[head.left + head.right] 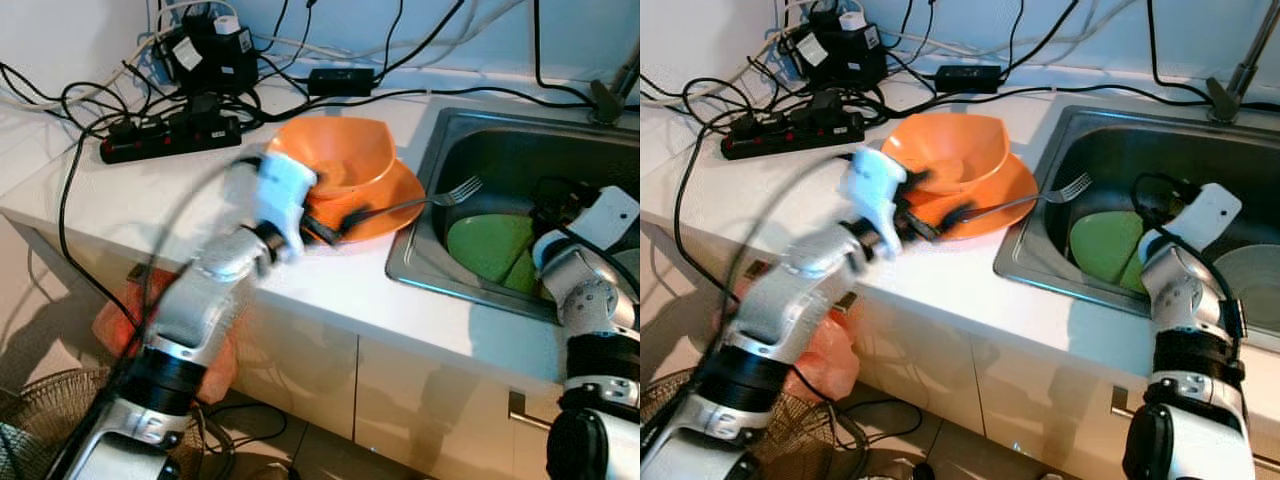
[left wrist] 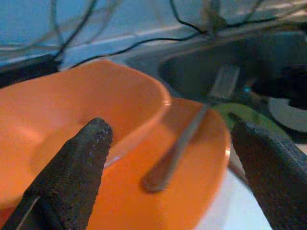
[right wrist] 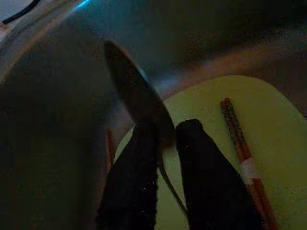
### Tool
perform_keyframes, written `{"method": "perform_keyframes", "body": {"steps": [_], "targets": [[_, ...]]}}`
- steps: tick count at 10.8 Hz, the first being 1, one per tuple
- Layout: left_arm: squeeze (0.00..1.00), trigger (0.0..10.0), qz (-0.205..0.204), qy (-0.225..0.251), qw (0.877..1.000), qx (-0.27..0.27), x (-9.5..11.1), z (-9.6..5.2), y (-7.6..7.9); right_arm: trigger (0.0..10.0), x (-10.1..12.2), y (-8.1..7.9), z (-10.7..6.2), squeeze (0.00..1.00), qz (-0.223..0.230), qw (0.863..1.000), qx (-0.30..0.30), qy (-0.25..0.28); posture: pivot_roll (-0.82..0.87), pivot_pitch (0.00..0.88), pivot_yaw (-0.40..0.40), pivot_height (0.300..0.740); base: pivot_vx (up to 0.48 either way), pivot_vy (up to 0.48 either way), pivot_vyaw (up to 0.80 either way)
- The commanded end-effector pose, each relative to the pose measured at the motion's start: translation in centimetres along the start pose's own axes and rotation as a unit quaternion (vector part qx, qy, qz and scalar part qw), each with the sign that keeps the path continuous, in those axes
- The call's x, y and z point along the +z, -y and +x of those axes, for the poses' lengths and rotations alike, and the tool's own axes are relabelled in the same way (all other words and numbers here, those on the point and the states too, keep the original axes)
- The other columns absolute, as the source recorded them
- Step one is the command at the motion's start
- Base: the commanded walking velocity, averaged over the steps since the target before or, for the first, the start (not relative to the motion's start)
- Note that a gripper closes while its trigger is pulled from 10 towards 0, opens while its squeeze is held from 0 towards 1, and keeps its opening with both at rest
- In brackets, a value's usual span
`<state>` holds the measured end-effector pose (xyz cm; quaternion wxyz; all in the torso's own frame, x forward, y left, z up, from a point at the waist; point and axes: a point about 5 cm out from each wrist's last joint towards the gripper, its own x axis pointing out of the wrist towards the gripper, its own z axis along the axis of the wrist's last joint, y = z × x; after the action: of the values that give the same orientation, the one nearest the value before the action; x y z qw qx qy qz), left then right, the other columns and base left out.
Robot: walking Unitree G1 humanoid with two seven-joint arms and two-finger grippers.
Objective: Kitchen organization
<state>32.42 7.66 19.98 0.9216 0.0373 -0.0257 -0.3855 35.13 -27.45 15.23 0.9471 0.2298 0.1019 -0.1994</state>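
The left pincer (image 2: 168, 158) hovers with its fingers spread wide over an orange plate (image 1: 385, 215) on the white table (image 1: 150, 195), a fork (image 1: 420, 200) lying just ahead of it and an orange bowl (image 1: 335, 155) beside it on the plate. The right pincer (image 3: 165, 143) is down in the sink (image 1: 480, 135), clamped on a spoon (image 3: 136, 98), with a green plate (image 3: 268, 129) and chopsticks (image 3: 242, 148) just beneath.

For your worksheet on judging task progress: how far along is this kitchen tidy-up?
Done: the bowl sits stacked on the orange plate, and a green plate with chopsticks lies in the sink.
In hand: the right gripper holds a spoon over the sink; the open left gripper reaches for the fork.
Left: fork, bowl, orange plate on the counter.
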Motion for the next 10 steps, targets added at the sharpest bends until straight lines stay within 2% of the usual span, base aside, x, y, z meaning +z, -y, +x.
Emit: {"method": "perform_keyframes", "body": {"steps": [1, 3, 5, 7, 9, 10], "targets": [[0.00, 10.0, 0.005, -0.006, 1.000, -0.009, 0.0, -0.1, -0.1, 10.0, 0.4, -0.4, 0.1, 1.00, -0.009, 1.000, 0.006, -0.004, 0.11, 0.088, 0.110, 0.740, 0.000, 0.000, 0.00], [0.00, 10.0, 0.007, -0.012, 1.000, -0.025, -0.2, -0.4, 0.2, 10.0, 0.8, -0.1, 0.3, 1.00, -0.027, 1.000, 0.005, -0.003, 0.10, 0.088, 0.113, 0.740, 0.000, 0.000, 0.00], [0.00, 10.0, 0.011, -0.014, 0.999, -0.028, -0.2, -0.5, 0.0, 10.0, 1.4, -1.1, -0.2, 1.00, -0.039, 0.999, 0.024, 0.008, 0.10, 0.090, 0.114, 0.740, 0.000, 0.000, 0.00], [0.00, 10.0, 0.014, -0.013, 1.000, -0.024, 0.0, -0.7, -0.3, 10.0, 1.5, -4.9, -1.6, 1.00, -0.006, 0.992, 0.127, -0.005, 0.10, 0.092, 0.113, 0.740, 0.000, 0.000, 0.00], [0.00, 10.0, 0.007, -0.007, 1.000, -0.018, 0.3, -0.8, -0.6, 10.0, 0.7, -7.0, -2.6, 1.00, 0.016, 0.982, 0.183, -0.033, 0.10, 0.094, 0.109, 0.740, 0.000, 0.000, 0.00], [0.00, 10.0, 0.007, -0.008, 1.000, -0.016, 0.3, -0.9, -0.7, 10.0, 0.5, -7.5, -3.0, 1.00, 0.022, 0.979, 0.200, -0.040, 0.10, 0.095, 0.107, 0.740, 0.000, 0.000, 0.00]]}}
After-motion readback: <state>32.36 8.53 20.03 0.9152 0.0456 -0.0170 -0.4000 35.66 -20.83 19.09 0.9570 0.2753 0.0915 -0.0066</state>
